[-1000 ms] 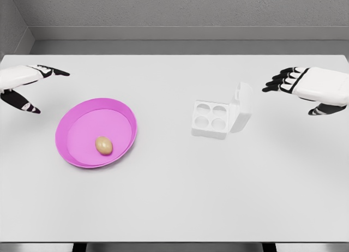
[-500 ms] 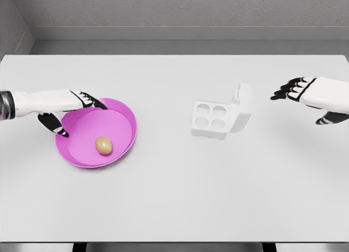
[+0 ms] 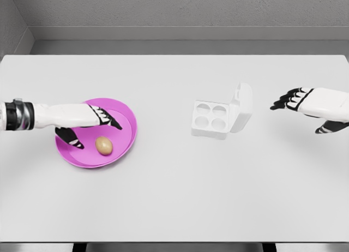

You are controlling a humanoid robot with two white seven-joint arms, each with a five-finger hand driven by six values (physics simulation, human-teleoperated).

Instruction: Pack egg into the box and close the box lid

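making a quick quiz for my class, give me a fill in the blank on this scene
1. The egg lies in the ____ bowl.
2. The box has ____ empty cups.
3. The box lid stands ____.
4. The ____ hand reaches over the bowl with fingers spread, while the other hand hovers beside the box.

Missing words: pink; four; open; left
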